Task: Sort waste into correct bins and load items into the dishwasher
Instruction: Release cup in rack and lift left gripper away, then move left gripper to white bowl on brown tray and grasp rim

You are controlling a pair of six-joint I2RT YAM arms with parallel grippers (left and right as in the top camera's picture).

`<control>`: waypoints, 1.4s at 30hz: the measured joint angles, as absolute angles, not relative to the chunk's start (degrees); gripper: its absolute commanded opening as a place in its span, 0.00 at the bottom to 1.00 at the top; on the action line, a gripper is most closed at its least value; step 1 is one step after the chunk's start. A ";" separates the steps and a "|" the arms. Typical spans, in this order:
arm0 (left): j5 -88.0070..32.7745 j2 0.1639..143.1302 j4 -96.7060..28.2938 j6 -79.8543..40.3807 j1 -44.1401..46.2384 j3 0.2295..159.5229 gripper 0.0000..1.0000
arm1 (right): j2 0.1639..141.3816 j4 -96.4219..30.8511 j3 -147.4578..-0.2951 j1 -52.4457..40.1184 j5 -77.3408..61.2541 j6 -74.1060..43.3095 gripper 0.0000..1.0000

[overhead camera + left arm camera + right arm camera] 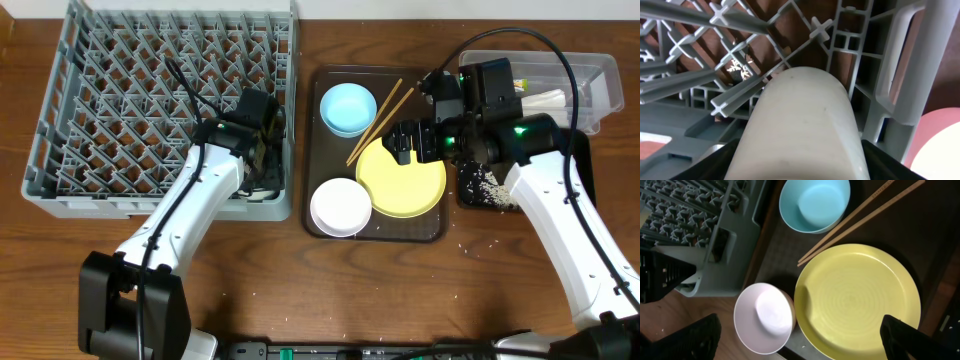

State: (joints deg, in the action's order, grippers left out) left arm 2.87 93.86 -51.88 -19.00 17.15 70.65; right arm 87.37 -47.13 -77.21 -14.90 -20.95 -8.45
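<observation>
My left gripper (262,160) is opening to let go of the small white cup (800,130) inside the front right corner of the grey dish rack (150,90), among the pegs (740,95). My right gripper (400,142) is open and empty, and hovers over the yellow plate (402,180). The light blue bowl (348,108) and the wooden chopsticks (375,120) lie on the brown tray behind the plate. Rice scraps (483,183) lie in the black tray (580,165). A white napkin (548,98) lies in the clear tub (600,75). I cannot make out the wrapper.
The brown serving tray (320,150) sits between the rack and the black tray. The rack's right wall (900,75) stands close beside the cup. A few rice grains lie on the table in front of the trays. Bare wooden table runs along the front.
</observation>
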 measured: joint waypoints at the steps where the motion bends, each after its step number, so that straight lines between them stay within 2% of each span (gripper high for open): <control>1: 2.81 93.86 -51.75 -19.29 17.15 70.65 0.82 | 87.37 -47.13 -77.21 -14.90 -20.95 -8.45 0.99; 10: 1.87 93.86 -53.43 -19.44 17.15 71.68 0.84 | 87.37 -46.85 -77.21 -14.90 -20.97 -8.45 0.99; 18: -3.29 93.56 -58.83 -19.44 17.15 82.65 0.84 | 87.37 -45.63 -77.25 -14.85 -20.95 -8.45 0.99; 30: -10.41 92.62 -67.81 -21.93 19.88 103.98 0.83 | 87.09 -56.25 -90.11 -7.44 -20.91 -8.38 0.99; 37: -11.35 96.97 -71.68 -22.63 24.69 107.50 0.84 | 86.30 -61.98 -92.75 -3.60 -21.04 -8.25 0.99; 42: -12.29 102.06 -77.01 -22.70 24.80 107.37 0.84 | 86.30 -66.74 -92.75 -3.97 -21.50 -8.25 0.93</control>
